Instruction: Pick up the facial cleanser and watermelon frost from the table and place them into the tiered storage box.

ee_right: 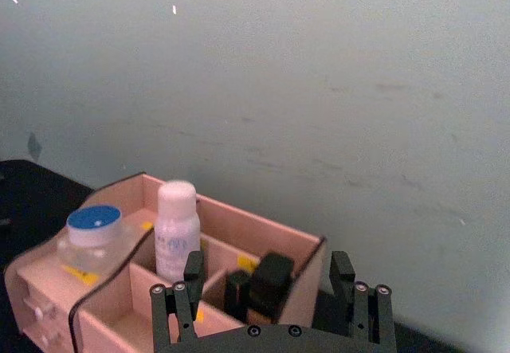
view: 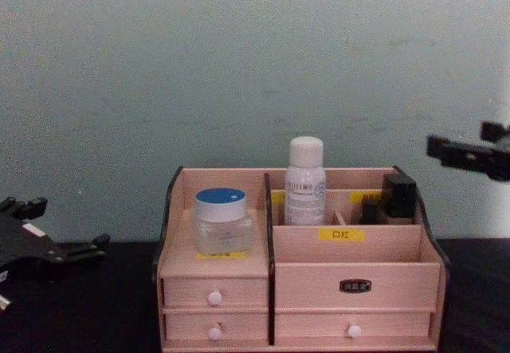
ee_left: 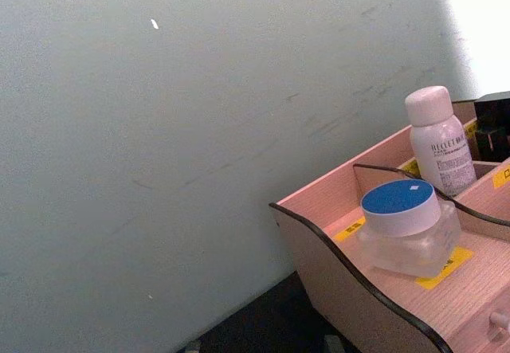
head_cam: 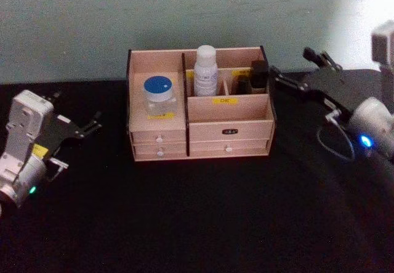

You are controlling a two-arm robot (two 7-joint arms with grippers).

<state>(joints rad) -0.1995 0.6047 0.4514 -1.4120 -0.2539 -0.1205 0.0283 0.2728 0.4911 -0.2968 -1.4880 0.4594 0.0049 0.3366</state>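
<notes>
The tiered storage box [head_cam: 200, 106] stands on the black counter [head_cam: 197, 217]. The watermelon frost [head_cam: 159, 95] sits in its left compartment; the facial cleanser [head_cam: 205, 71] stands upright in a rear compartment just right of it. The left gripper [head_cam: 86, 128], fingers open and empty, rests well left of the box. The right gripper [head_cam: 295, 69], fingers spread and empty, hovers at the box's right rear corner, apart from both items.

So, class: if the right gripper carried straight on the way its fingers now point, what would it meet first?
Probably the black item in the back right compartment of the tiered storage box. The right gripper, open, points at that corner in the right wrist view; depth is unclear, so it may pass just above.
</notes>
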